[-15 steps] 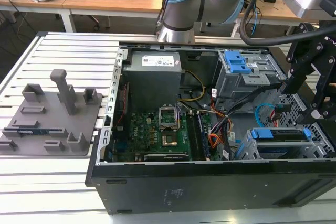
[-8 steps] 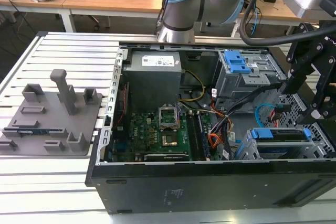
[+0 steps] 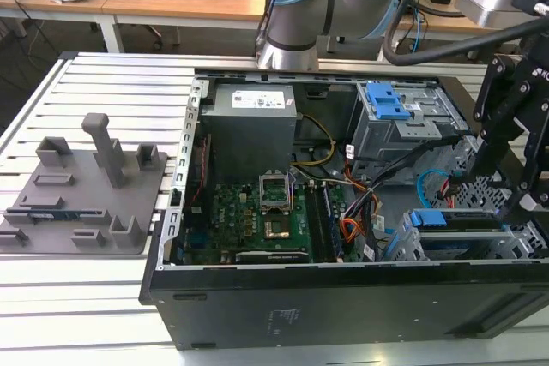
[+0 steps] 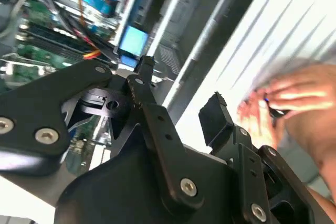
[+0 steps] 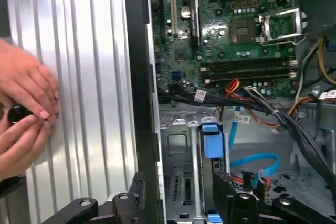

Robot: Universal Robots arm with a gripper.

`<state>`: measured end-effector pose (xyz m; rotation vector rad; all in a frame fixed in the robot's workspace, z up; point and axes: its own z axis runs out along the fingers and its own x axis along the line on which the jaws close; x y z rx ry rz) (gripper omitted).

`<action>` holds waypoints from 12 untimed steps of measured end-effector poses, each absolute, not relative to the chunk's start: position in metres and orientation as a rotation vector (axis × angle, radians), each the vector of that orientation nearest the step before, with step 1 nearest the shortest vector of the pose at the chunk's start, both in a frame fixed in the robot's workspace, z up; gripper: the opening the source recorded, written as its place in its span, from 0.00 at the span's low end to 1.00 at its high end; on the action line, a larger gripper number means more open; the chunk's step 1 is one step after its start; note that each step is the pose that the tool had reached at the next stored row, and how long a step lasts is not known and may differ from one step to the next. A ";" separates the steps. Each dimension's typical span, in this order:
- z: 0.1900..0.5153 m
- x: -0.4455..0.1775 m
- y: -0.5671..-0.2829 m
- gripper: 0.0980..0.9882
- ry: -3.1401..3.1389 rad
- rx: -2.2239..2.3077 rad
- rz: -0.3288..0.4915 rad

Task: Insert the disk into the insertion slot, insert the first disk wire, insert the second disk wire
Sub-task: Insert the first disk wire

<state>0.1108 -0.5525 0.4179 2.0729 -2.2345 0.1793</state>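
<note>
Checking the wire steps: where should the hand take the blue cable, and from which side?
Likely mid-loop on the blue cable, coming down through the open side of the case. It is a flat ribbon arching free of the other wires, so the open hand can close across its flat faces.

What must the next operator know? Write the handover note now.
Claw: open, empty, above the insertion slot at the exterior view's right.
Disk: its blue carrier shows in the slot; full seating unconfirmed.
Wires: a blue cable lies loose beside the slot; neither wire visibly plugged in.
A person's hands rest on the table beside the case, holding something small and dark.
Left: check seating, both wires.
</note>
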 end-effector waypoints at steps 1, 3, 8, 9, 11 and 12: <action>0.418 0.111 -0.549 0.59 -2.224 2.064 0.199; 0.417 0.111 -0.532 0.59 -2.190 2.033 0.262; 0.410 0.118 -0.485 0.59 -2.179 2.023 0.282; 0.410 0.124 -0.485 0.59 -2.178 2.022 0.279; 0.409 0.134 -0.484 0.59 -2.174 2.020 0.273; 0.408 0.137 -0.483 0.59 -2.173 2.020 0.271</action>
